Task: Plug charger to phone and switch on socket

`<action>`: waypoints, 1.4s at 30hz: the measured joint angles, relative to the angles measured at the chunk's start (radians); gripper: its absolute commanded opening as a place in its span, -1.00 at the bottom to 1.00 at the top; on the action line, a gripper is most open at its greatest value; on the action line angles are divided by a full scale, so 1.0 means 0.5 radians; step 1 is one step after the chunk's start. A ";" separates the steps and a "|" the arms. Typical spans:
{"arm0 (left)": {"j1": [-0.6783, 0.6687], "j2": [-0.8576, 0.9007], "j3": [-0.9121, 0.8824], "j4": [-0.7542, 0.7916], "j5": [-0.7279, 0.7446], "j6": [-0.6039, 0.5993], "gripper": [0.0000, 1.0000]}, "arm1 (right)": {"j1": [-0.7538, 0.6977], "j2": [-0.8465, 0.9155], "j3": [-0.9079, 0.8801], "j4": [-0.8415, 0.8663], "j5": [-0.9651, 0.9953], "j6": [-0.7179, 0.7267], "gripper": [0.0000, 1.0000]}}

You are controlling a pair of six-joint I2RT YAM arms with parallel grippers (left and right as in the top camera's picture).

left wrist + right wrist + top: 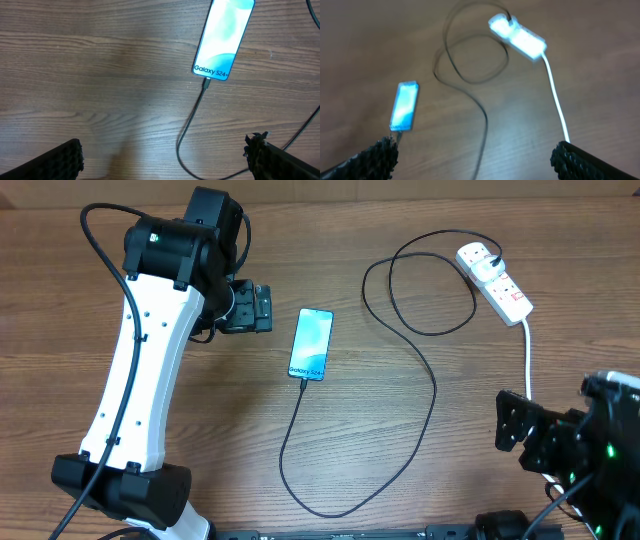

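The phone point(311, 343) lies flat mid-table with its teal screen lit, and it also shows in the wrist views point(223, 37) point(404, 106). The black charger cable point(432, 395) loops from a white plug point(478, 258) in the socket point(497, 282) down and round to the phone's near end. There its connector tip point(205, 83) sits in the phone's edge. My left gripper point(264, 308) hovers just left of the phone, open and empty. Near the front right my right gripper point(503, 421) is open too, well short of the socket point(517, 36).
The socket's thick white cord point(527, 360) runs toward the front, straight at my right gripper. A wide loop of black cable point(420, 290) lies between the phone and the socket. Bare wood lies left of and in front of the phone.
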 measured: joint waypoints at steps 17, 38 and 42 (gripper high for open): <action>0.000 0.000 -0.003 0.000 0.000 -0.001 0.99 | -0.014 -0.838 -1.122 0.980 -0.132 -0.165 1.00; 0.000 0.000 -0.004 -0.001 0.001 -0.001 0.99 | -0.014 -1.264 -2.227 2.351 -0.438 -0.235 1.00; 0.000 0.000 -0.004 -0.001 0.000 -0.001 0.99 | -0.014 -1.271 -2.341 2.512 -0.454 -0.237 1.00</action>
